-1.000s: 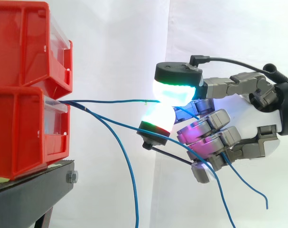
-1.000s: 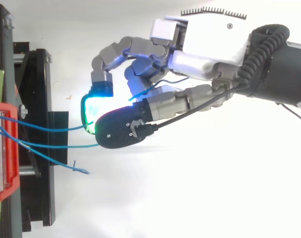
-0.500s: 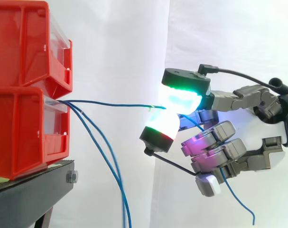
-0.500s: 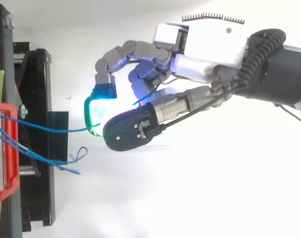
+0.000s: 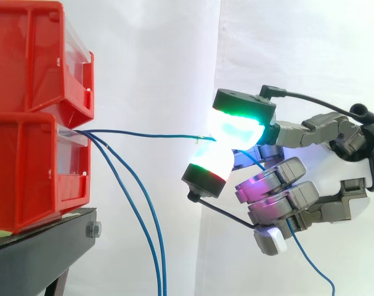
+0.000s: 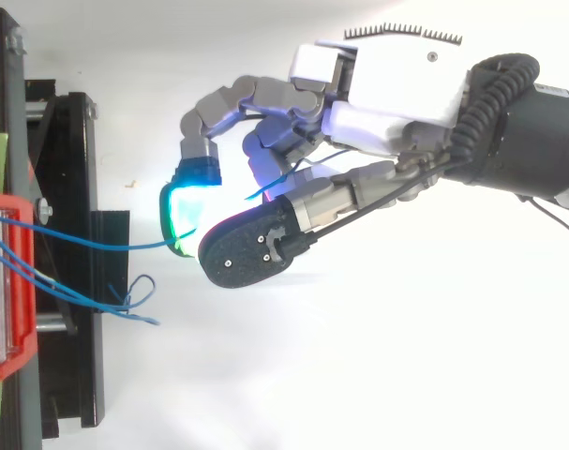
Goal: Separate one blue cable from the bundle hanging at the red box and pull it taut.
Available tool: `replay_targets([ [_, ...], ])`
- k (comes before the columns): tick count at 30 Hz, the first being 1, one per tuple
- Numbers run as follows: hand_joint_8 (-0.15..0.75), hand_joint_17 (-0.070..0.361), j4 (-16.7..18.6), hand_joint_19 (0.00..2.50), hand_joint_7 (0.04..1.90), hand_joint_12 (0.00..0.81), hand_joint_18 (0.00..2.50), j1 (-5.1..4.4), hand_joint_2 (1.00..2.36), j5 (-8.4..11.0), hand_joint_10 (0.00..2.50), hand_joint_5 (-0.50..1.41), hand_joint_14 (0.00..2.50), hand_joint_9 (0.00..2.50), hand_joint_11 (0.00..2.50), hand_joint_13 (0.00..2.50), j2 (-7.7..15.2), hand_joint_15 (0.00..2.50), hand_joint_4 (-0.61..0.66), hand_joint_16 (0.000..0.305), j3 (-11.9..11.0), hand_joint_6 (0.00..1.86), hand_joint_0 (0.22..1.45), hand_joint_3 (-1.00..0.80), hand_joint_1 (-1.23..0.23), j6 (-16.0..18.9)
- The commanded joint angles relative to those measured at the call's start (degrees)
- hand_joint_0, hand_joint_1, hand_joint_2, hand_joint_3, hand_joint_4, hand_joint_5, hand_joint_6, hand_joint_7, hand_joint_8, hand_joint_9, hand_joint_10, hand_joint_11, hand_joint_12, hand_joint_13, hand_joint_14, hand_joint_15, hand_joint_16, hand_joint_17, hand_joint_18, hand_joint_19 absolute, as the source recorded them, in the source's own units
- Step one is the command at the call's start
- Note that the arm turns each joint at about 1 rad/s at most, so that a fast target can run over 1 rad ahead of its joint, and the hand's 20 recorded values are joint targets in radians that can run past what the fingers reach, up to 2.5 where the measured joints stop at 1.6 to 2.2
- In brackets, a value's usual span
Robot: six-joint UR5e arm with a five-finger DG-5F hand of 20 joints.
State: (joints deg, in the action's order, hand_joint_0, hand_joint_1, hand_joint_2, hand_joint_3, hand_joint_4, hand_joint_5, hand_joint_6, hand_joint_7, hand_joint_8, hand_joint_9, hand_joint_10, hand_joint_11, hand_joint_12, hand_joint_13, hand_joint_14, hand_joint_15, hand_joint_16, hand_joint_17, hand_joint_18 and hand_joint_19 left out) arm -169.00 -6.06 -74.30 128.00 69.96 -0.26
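Hand (image 6: pixel 396 94) is closed in a pinch: one blue cable (image 5: pixel 143 134) is gripped between two glowing pads (image 5: pixel 236 128) and is stretched nearly level from the lower red box (image 5: pixel 26 166). Two other blue cables (image 5: pixel 140 216) are hung slack from that box, above the black stand (image 5: pixel 39 246).

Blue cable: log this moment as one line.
hand: shut on cable | cable: nearly straight from bin to pads | other cables: hang loose below

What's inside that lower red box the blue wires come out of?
The lower red bin hides its inside behind its red wall. From its front the taut blue cable runs level to the hand, pinched between its glowing pads; two slack blue cables hang down.
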Motion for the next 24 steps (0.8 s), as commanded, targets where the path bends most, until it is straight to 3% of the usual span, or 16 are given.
replay_targets([
  [1, 0.310, 0.109, -0.10, 0.93, 1.09, 0.393, 0.91, 0.00, 1.00, 0.03, 1.58, -0.21, 1.25, 0.65, 1.41, 0.80, -0.03, 1.53, 0.04, 0.049, 0.00, 0.90, 0.73, -0.50, -0.87, 0.00],
  [3, 0.310, 0.111, -0.10, 0.95, 1.07, 0.396, 0.87, 0.00, 1.00, 0.03, 1.53, -0.21, 1.28, 0.64, 1.44, 0.77, -0.03, 1.50, 0.08, 0.049, 0.00, 0.88, 0.61, -0.50, -0.85, 0.00],
  [7, 0.340, 0.120, -0.10, 0.96, 1.02, 0.421, 0.87, 0.00, 1.00, -0.05, 1.61, -0.20, 1.35, 0.62, 1.35, 0.75, -0.03, 1.40, 0.12, 0.053, 0.00, 0.86, 0.52, -0.50, -0.75, 0.00],
  [14, 0.344, 0.120, -0.54, 0.97, 1.03, 0.419, 0.87, 0.00, 1.00, 0.03, 1.60, -0.20, 1.31, 0.65, 1.32, 0.77, -0.03, 1.36, 0.13, 0.053, 0.00, 0.85, 0.51, -0.50, -0.56, 0.00],
  [17, 0.321, 0.110, -0.98, 0.99, 1.05, 0.393, 0.84, 0.00, 1.00, 0.03, 1.49, -0.20, 1.20, 0.68, 1.38, 0.79, -0.03, 1.43, 0.11, 0.049, -0.09, 0.85, 0.58, -0.50, -0.48, 0.00],
  [19, 0.316, 0.108, -1.06, 1.00, 1.05, 0.389, 0.85, 0.00, 1.00, -0.05, 1.48, -0.19, 1.19, 0.69, 1.39, 0.81, -0.03, 1.43, 0.10, 0.048, 0.00, 0.85, 0.63, -0.50, -0.48, 0.00],
  [24, 0.320, 0.109, -1.15, 1.01, 1.10, 0.385, 0.86, 0.00, 1.02, -0.05, 1.49, -0.19, 1.18, 0.69, 1.40, 0.82, -0.03, 1.46, 0.10, 0.048, 0.00, 0.87, 0.61, -0.27, -0.60, 0.00],
])
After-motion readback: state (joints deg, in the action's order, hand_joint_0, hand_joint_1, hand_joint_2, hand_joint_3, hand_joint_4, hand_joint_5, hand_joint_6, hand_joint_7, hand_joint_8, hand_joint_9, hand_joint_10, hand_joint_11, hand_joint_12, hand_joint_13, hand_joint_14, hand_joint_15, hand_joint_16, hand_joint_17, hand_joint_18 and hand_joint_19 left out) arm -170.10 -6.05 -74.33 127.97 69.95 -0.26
